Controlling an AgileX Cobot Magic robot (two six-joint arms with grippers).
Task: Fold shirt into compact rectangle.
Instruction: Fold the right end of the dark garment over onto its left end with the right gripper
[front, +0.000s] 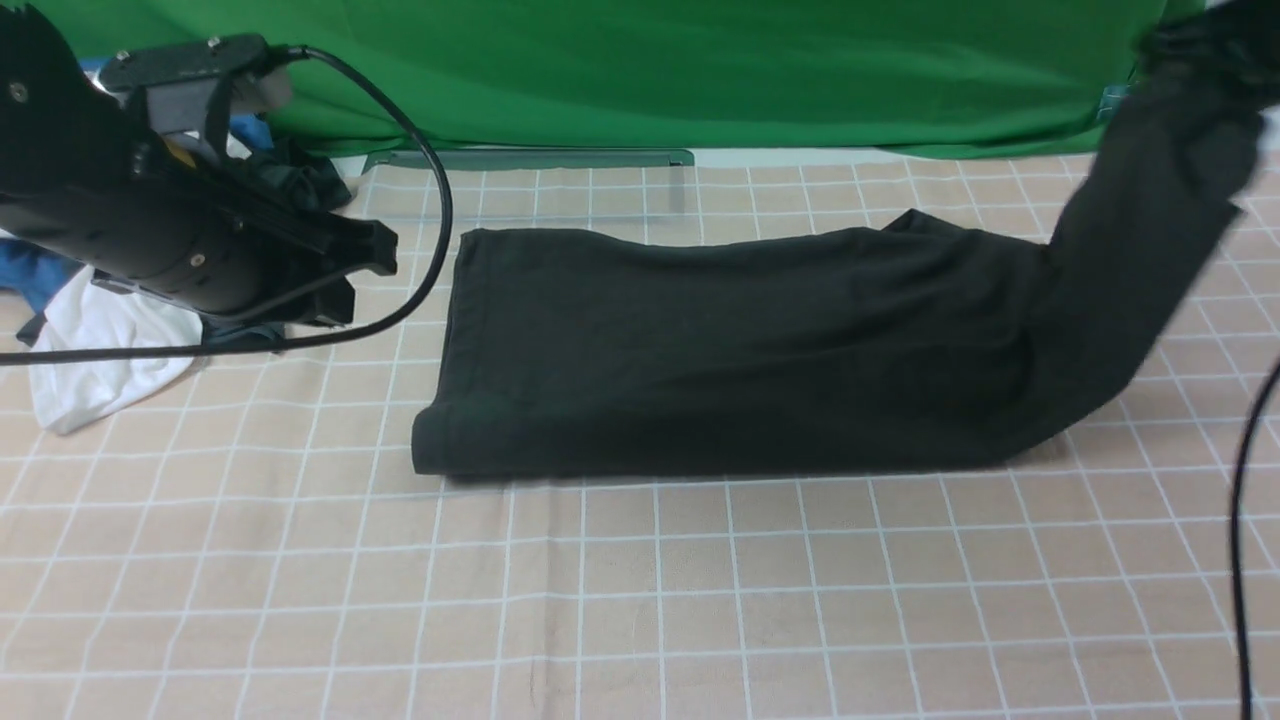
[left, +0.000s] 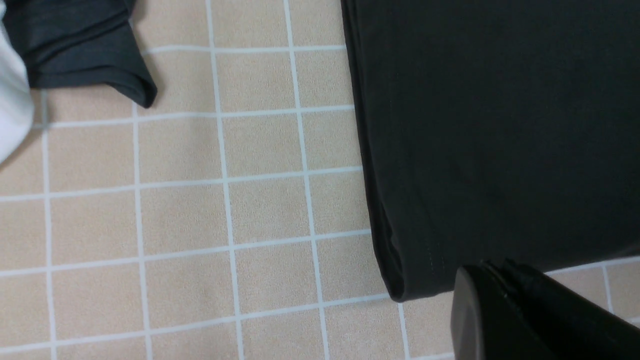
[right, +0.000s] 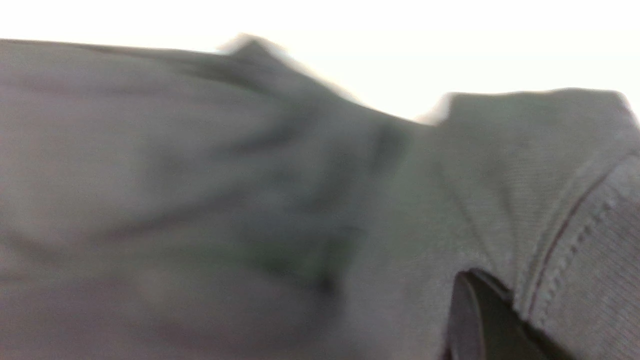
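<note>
The black shirt (front: 740, 350) lies on the checked cloth as a long folded band. Its print and neck tag are hidden. Its right end rises steeply to the upper right, where my right gripper (front: 1215, 45) shows only as a blur, shut on it. In the right wrist view one dark finger (right: 480, 320) pokes out from under the fabric (right: 200, 200), beside a stitched hem. My left gripper (front: 355, 270) hangs left of the shirt's left edge, fingers together and holding nothing. In the left wrist view its tip (left: 500, 280) is near the shirt's (left: 490, 130) corner.
A white garment (front: 100, 350), a blue cloth (front: 40, 275) and a smaller dark grey garment (front: 300, 180) are heaped at the far left behind my left arm. A green backdrop (front: 700, 70) closes the back. Black cables loop at the left (front: 430, 200) and right (front: 1240, 520).
</note>
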